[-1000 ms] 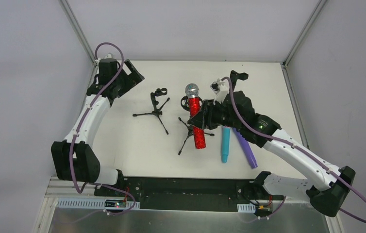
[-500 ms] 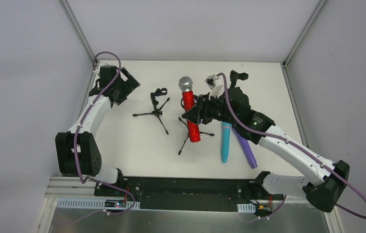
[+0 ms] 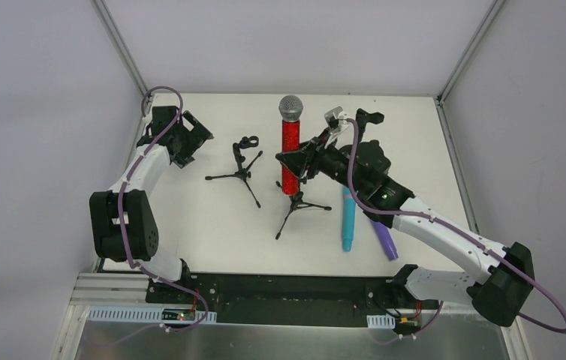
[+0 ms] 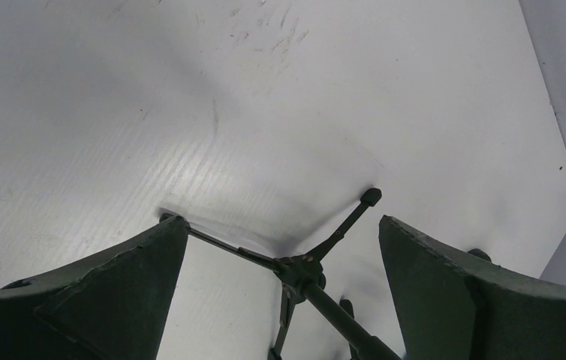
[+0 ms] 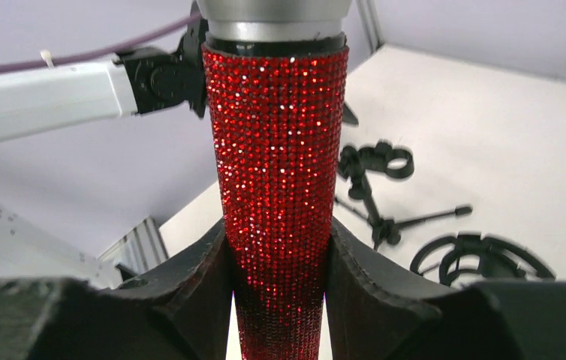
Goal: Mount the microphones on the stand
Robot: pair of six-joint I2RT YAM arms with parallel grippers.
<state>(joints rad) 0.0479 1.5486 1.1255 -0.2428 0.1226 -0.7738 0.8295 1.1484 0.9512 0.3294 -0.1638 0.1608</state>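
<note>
Tripod stand (image 3: 243, 172) (legs splayed) blocks centre, table (image 3: 190, 225) bare near-left

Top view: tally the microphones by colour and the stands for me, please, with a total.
Red microphone: 1
Cyan microphone: 1
Purple microphone: 1
Black tripod stands: 2, left stand and centre stand
Total: 5
A black part at the far edge is too hidden to class.

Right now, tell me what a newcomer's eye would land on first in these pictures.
The glittering red microphone stands out first, clamped upright in the right jaws in the middle of the scene, at a black tripod stand. The cyan microphone and purple microphone lie side by side on the table to its right. The left jaws hang wide open at the far left, holding nothing.
</note>
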